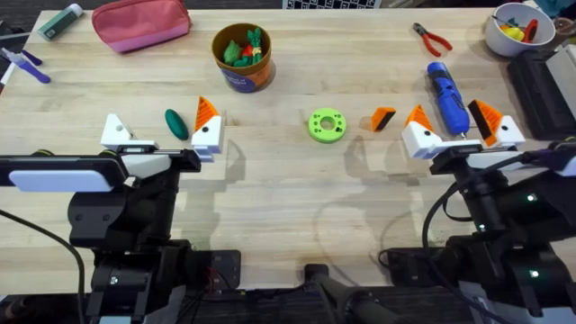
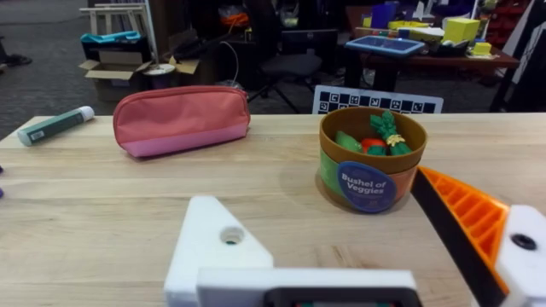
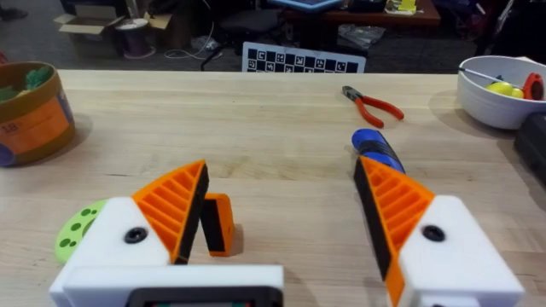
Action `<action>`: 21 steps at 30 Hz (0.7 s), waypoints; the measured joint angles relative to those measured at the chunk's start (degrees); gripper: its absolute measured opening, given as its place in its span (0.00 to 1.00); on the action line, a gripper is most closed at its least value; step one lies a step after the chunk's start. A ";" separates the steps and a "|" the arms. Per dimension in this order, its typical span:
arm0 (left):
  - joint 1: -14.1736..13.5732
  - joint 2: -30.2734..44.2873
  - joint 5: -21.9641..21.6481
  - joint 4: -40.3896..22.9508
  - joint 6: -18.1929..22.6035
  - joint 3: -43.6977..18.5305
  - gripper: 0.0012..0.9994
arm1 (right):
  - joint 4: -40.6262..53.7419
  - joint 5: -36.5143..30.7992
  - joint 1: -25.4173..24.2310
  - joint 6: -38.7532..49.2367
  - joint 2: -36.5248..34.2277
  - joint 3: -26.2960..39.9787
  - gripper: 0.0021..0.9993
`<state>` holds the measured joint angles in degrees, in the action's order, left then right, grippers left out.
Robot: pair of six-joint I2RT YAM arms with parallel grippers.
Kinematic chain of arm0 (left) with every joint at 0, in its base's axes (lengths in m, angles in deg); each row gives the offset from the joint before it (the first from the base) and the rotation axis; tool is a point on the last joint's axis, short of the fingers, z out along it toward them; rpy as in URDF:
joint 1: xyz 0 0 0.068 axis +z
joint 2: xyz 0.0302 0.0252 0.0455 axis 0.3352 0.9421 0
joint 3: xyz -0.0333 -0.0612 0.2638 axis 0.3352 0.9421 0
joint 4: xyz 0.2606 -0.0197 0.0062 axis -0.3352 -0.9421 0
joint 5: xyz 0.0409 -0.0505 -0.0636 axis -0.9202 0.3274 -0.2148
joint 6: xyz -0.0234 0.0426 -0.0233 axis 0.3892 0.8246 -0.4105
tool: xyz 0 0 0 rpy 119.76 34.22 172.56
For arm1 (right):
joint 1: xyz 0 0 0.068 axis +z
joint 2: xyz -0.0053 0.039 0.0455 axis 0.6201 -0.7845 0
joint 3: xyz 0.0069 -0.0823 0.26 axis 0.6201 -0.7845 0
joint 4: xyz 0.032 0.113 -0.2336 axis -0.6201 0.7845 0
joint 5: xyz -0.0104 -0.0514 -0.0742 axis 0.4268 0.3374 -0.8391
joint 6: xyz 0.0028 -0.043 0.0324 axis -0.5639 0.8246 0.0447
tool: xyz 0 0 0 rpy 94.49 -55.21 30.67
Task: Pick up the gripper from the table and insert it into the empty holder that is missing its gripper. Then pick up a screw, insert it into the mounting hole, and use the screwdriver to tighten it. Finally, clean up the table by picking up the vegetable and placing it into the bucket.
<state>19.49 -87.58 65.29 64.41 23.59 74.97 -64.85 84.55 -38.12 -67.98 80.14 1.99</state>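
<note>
Orange plastic, the gripper lies on the worktop just beside the green ring-shaped disc; light, stiff, probably best pinched across its flat sides. Right claw and left claw both stand apart, empty.

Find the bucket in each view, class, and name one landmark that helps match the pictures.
Overhead: the bucket stands at top centre-left.
Left wrist: the bucket sits right of centre.
Right wrist: the bucket is cut by the left edge.
Shared landmark: the checkered board at the table's far edge.
</note>
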 joint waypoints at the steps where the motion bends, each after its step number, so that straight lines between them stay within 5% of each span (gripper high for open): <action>1: 0.00 0.00 0.00 0.00 0.00 0.00 0.99 | 0.00 0.00 0.00 0.00 0.00 0.00 0.99; 14: -0.02 -0.01 0.00 1.86 -0.01 0.00 0.99 | -1.05 0.01 0.00 0.00 0.00 -0.07 0.99; 21: -0.02 0.00 -0.17 7.55 -0.01 -1.28 0.99 | -19.59 0.20 0.00 0.02 -0.20 0.05 0.99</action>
<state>19.46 -87.58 65.12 71.96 23.58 73.70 -84.44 84.75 -38.12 -67.96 79.94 2.04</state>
